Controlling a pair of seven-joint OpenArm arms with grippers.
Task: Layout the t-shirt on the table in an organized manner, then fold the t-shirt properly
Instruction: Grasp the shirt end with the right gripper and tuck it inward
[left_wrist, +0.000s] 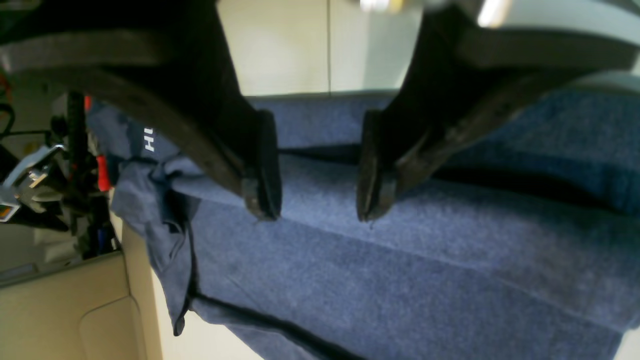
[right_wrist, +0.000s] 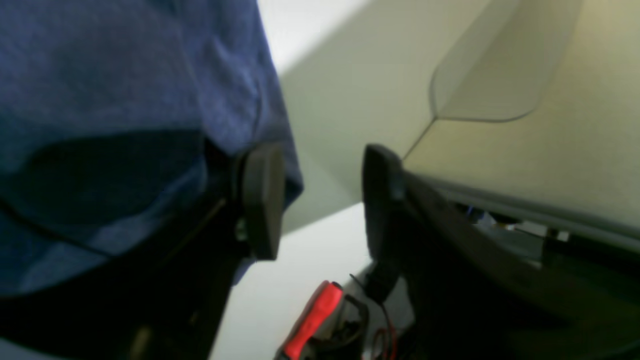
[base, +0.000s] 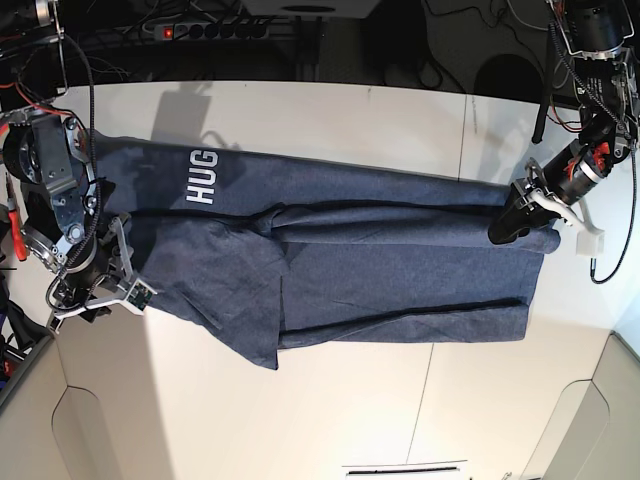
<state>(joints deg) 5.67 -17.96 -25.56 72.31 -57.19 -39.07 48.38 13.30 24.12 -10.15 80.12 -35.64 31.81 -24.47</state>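
The navy t-shirt (base: 380, 260) lies spread lengthwise over the white table (base: 350, 110), partly folded along its length, white letters "HUG" showing at its far-left end. My left gripper (base: 500, 233) is at the shirt's right end. In the left wrist view its fingers (left_wrist: 262, 195) stand open just above a long fold of the t-shirt (left_wrist: 400, 260), with nothing pinched. My right gripper (base: 90, 290) is at the shirt's left edge. In the right wrist view the right gripper (right_wrist: 320, 205) is open, with the t-shirt (right_wrist: 125, 75) bunched beside one finger and bare table (right_wrist: 310, 260) in the gap.
A power strip (base: 200, 30) and cables run behind the table's far edge. A thin seam (base: 465, 130) crosses the tabletop. A small white part (base: 590, 240) hangs by the left arm. Red-handled hardware and wires (left_wrist: 102, 170) sit past the shirt's lettered end.
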